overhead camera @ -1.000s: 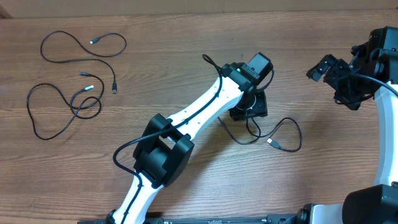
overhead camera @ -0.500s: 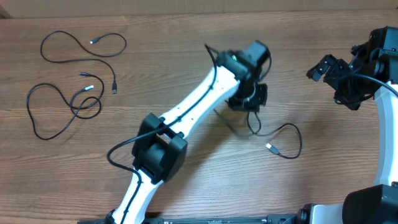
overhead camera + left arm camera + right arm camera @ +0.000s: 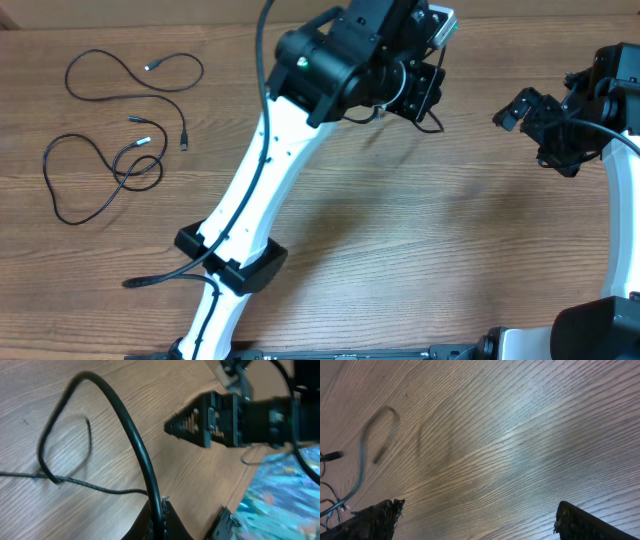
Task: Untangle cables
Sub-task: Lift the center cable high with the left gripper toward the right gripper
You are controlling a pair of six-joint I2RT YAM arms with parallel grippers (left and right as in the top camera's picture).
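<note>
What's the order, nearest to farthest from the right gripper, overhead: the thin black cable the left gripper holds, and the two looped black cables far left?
From the right gripper:
1. Thin black cable in the left gripper, top centre.
2. Upper looped black cable, far left.
3. Lower looped black cable, farthest left.

From here I see a brown wood-grain desk filling the overhead view, with a paler tan strip along its far edge. The left wrist view shows a patch of blue, teal and pink patterned surface beyond 1 desk edge; what it is, I can't tell.
</note>
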